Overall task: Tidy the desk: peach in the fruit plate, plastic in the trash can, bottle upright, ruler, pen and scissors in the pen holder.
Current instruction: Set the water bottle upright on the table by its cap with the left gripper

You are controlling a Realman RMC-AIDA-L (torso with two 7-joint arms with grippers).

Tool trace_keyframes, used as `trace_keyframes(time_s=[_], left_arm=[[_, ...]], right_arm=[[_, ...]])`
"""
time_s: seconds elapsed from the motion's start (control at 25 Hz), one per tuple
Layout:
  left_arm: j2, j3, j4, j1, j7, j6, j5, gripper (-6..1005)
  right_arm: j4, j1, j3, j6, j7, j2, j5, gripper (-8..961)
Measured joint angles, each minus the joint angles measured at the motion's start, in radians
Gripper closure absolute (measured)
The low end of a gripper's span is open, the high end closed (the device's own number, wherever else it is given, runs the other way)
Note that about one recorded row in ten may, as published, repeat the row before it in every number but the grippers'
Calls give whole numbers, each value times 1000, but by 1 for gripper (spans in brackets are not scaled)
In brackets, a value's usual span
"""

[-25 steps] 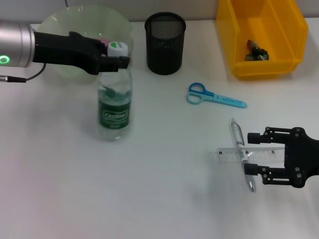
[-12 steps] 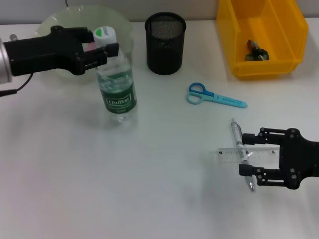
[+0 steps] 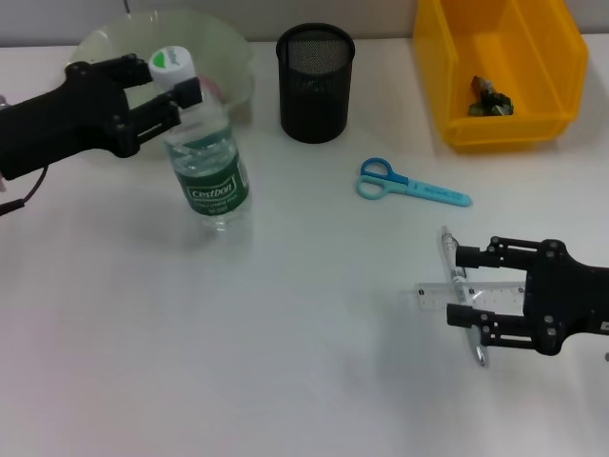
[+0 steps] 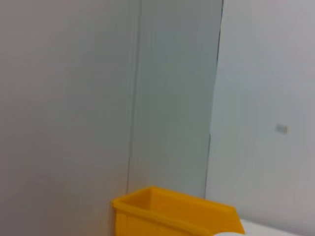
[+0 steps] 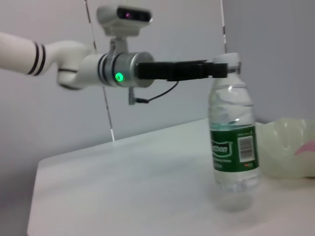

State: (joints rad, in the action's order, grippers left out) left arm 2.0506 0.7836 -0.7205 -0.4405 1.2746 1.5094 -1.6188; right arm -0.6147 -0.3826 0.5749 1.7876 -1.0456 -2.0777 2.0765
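Note:
The bottle (image 3: 209, 167) hangs with its base just above the desk (image 3: 285, 333), its top leaning left, and my left gripper (image 3: 169, 84) is shut on its neck just under the white cap. The right wrist view shows the bottle (image 5: 234, 137) held at the cap by that gripper (image 5: 216, 70). My right gripper (image 3: 466, 288) is open low over the desk, its fingers straddling the pen (image 3: 451, 257) and the ruler (image 3: 433, 297) crossed under it. The scissors (image 3: 411, 184) lie flat. A sliver of pink peach (image 3: 211, 89) shows in the fruit plate (image 3: 114, 43). The plastic (image 3: 490, 98) lies in the trash can (image 3: 533, 38).
The pen holder (image 3: 315, 84) stands at the back centre, between the fruit plate and the trash can. The left wrist view shows only a wall and the trash can's rim (image 4: 172, 211).
My left arm drew back to the left with the bottle's top, tipping the bottle that way. My right gripper slid left, farther over the pen and ruler.

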Motion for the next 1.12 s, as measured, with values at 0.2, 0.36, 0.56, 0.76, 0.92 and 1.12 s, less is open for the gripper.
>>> trace_keyframes(time_s=[0.2,0.36,0.56,0.76,0.92,1.12], left_arm=[[2,-76,70,3,-65,40,5,567],[11,-111,124,4,-138,46,14,567],[10,-120,161,5,-167,51,32,567],[9,-120,173,6,-173,53,41,567],[9,-120,174,6,-173,54,41,567],[10,-119,174,7,-173,52,41,567]], right_arm=[[47,-3,-25,-13,41,1,-20,253],[70,-6,-27,-34,63,0,-23,253],[89,-11,-28,-41,77,1,-27,253],[95,-12,-27,-47,82,1,-34,253],[96,-12,-27,-47,83,2,-34,253],[96,-12,-27,-47,84,2,-34,253]])
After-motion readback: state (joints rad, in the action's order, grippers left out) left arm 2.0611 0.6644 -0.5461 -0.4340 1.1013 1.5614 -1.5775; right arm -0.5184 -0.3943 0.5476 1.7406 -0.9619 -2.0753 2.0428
